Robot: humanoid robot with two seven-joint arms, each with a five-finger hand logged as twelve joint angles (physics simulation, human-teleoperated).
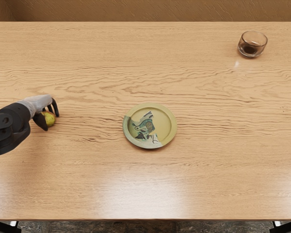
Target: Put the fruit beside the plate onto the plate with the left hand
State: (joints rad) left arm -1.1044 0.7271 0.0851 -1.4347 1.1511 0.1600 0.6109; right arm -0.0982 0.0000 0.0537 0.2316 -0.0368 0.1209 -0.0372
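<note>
A small yellow-green fruit [50, 119] lies on the wooden table at the left, far from the plate. My left hand [46, 112] comes in from the left edge and sits over the fruit, its dark fingers curled around it while it still rests on the table. The olive-green plate [169, 121], with a painted figure in its middle, lies near the table's centre, well to the right of the hand, and holds nothing. The right arm is out of view.
A small glass bowl [252, 43] with something dark inside stands at the far right back corner of the table. The wooden table [145, 184] stretches wide around the plate.
</note>
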